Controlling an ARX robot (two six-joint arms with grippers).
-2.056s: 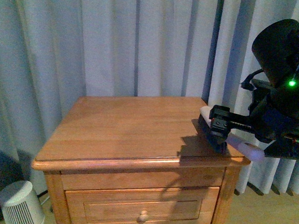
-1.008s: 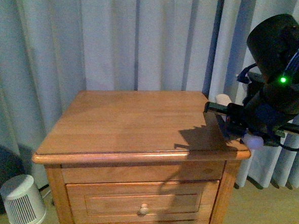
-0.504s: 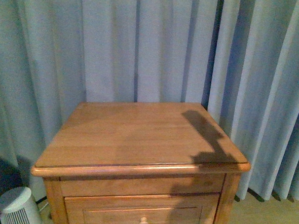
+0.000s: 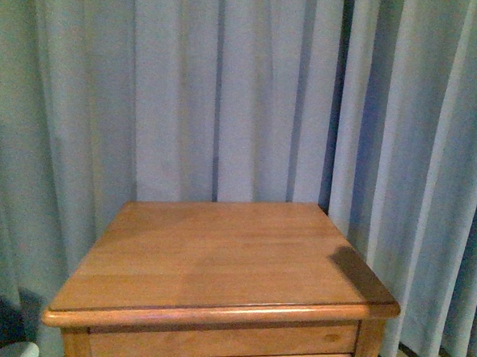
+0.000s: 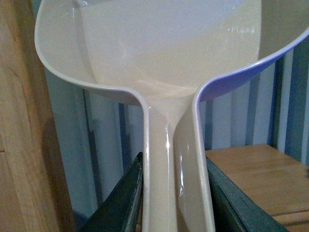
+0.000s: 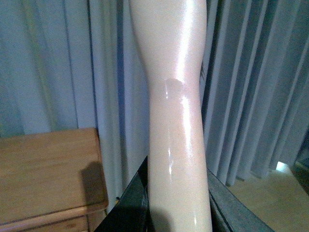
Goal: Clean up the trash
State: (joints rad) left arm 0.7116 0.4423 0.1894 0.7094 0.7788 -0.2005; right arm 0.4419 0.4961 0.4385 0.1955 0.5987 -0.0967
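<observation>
The dustpan is clamped by the left gripper, and a beige handle by the right gripper. No trash is seen on the nightstand, so sweeping is judged likely finished.

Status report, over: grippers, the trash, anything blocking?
Left gripper shut on dustpan. Right gripper shut on beige handle. No trash seen on nightstand or elsewhere. Nothing seen in the way.

Orange-brown, faintly grained nightstand; pale blue-grey curtain striped by darker vertical folds; glossy cream dustpan, rim tinged violet on one side; dark teal-grey left gripper; glossy pale beige handle; black right gripper; light tan floor.
</observation>
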